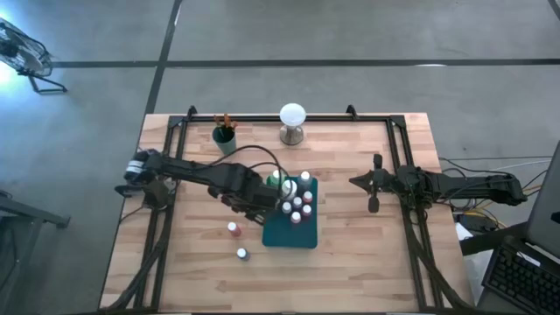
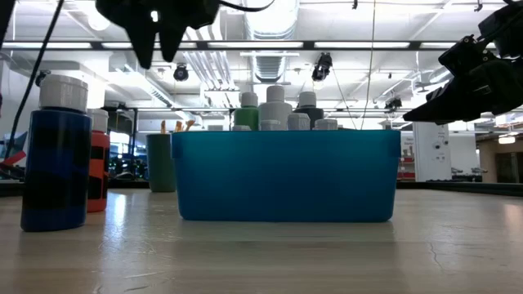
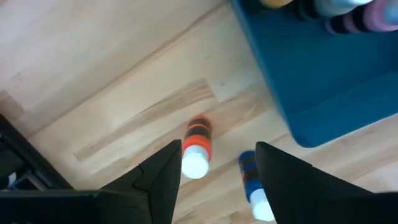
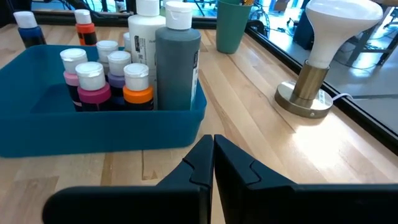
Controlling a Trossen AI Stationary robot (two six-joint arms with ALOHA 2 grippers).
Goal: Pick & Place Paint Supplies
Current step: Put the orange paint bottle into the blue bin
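Print on the white bottle (image 4: 145, 38) unreadable; left hand (image 3: 214, 177) open, empty

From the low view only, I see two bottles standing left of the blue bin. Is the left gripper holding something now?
Observer: No. The left gripper is open and empty, beside the bin, facing the red bottle and the blue bottle.
Operator: And the right gripper?
Observer: The right gripper is shut on nothing, off to the bin's right.
Operator: Where are the brushes?
Observer: The brushes stand in the green cup at the table's far edge.
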